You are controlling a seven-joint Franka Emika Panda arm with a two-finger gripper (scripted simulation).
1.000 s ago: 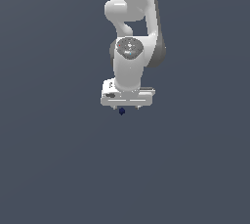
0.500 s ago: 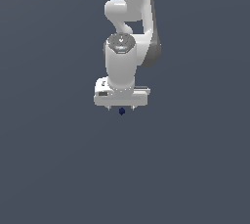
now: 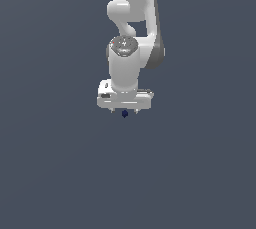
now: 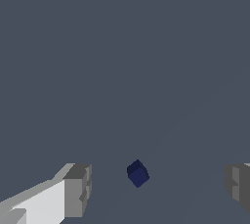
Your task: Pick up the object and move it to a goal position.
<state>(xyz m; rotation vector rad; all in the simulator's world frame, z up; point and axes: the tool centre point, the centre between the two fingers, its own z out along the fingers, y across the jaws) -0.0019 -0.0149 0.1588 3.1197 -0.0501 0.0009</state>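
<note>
The white Panda arm (image 3: 131, 33) fills the upper middle of the exterior view, folded down from above so that its wrist points straight at the flat dark grey-blue surface (image 3: 55, 173) that spreads across everything else. At the arm's lower end sits the broad white end effector (image 3: 124, 111), its body wider than the wrist above it. In the wrist view its two grey fingers (image 4: 78, 190) stand spread wide, one at each side of the picture, with the small object on the surface between them and nothing pinched. Smallest of all is the object (image 3: 124, 114), a tiny dark navy piece; in the wrist view it (image 4: 137, 173) looks blocky, like a little cube seen corner-on. It lies between the spread fingers, touching neither, somewhat nearer the lighter-sided one. In the exterior view it shows just under the end effector's lower edge.
</note>
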